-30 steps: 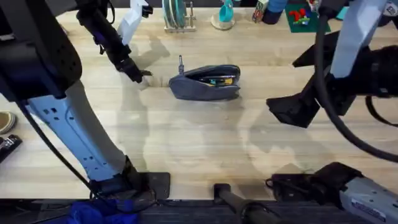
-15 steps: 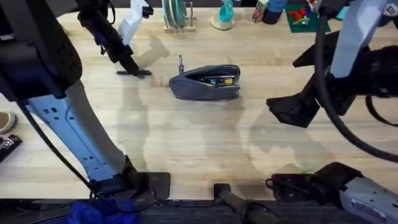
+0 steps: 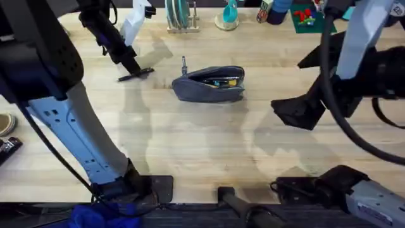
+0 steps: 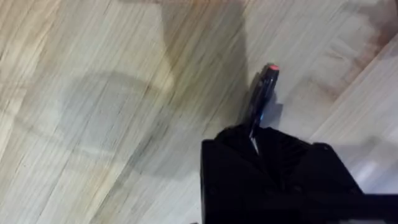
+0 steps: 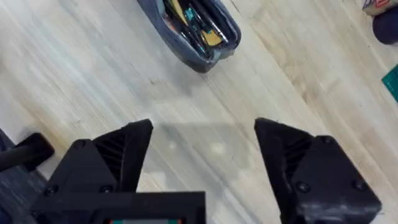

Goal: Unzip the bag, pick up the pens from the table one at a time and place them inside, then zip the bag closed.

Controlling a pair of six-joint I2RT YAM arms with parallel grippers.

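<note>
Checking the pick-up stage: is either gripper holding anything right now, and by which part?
The left gripper holds the black pen near its middle, its red-tipped end sticking out. The right gripper is open and holds nothing.

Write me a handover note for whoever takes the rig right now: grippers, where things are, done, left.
Left gripper: shut on the black pen, at the table's far left, left of the bag; the left wrist view shows the pen sticking out past the gripper.
Right gripper: open, holding nothing, hovering to the right of the bag.
Bag: unzipped, mouth open, pens and other items already inside.
Done: unzipping, black pen grasped.
Left: carry the black pen to the bag, drop it in, then zip the bag closed. No other loose pen is visible on the table.
</note>
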